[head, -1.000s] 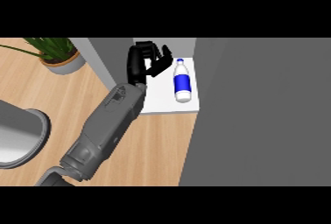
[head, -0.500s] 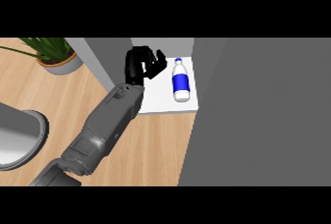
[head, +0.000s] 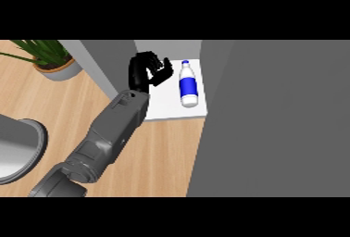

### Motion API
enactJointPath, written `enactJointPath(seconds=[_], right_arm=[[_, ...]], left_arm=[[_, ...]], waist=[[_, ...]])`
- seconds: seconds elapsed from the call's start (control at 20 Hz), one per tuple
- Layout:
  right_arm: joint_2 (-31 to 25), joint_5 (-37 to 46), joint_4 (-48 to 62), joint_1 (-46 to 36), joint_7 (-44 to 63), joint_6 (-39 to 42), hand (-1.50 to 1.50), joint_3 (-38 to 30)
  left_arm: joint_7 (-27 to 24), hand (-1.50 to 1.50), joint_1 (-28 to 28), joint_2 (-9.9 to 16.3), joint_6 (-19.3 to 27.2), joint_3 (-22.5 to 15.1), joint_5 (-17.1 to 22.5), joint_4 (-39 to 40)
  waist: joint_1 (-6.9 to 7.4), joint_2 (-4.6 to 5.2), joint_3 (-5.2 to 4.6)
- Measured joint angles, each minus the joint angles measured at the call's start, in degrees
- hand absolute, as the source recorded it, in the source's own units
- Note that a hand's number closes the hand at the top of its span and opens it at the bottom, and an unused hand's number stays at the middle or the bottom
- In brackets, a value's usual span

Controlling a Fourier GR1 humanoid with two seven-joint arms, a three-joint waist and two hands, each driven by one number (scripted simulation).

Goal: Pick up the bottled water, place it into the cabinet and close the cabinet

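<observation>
Bottled water w/ blue label (head: 189,89) lay on its side on white cabinet shelf (head: 164,109), prob. already placed; black hand (head: 148,72) just beside it, fingers (head: 165,68) relaxed, apart, holding nothing. Grey cabinet door (head: 273,115) unclosed.

We see one grey, blocky forearm (head: 109,134) with a rounded elbow housing, ending in what looks like a glossy black hand (head: 147,71).
</observation>
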Motion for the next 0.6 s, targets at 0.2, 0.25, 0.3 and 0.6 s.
enactJointPath(seconds=[0.2,0.25,0.3,0.6], right_arm=[[-0.2,-0.2,0.1,0.0,-0.9,0.2,-1.5,0.1],[-0.3,-0.2,0.2,0.2,-1.3,0.3,-1.5,0.5],[-0.5,-0.3,0.1,0.4,-1.5,0.4,-1.5,0.6],[-0.7,-0.6,0.2,-0.2,-1.4,0.6,-1.5,0.1]], left_arm=[[0.0,-1.5,-0.7,0.0,1.4,-1.0,-2.0,3.2],[0.0,-1.5,-0.7,0.2,1.6,-1.3,-2.4,3.9],[0.3,-1.5,-1.0,0.2,2.2,-1.5,-2.8,4.6],[0.5,-1.5,-1.3,-0.4,5.3,-2.1,-4.0,6.4]], waist=[[0.04,0.04,0.02],[-0.2,0.07,0.03],[-0.36,0.11,0.02],[-0.53,0.32,-0.03]])
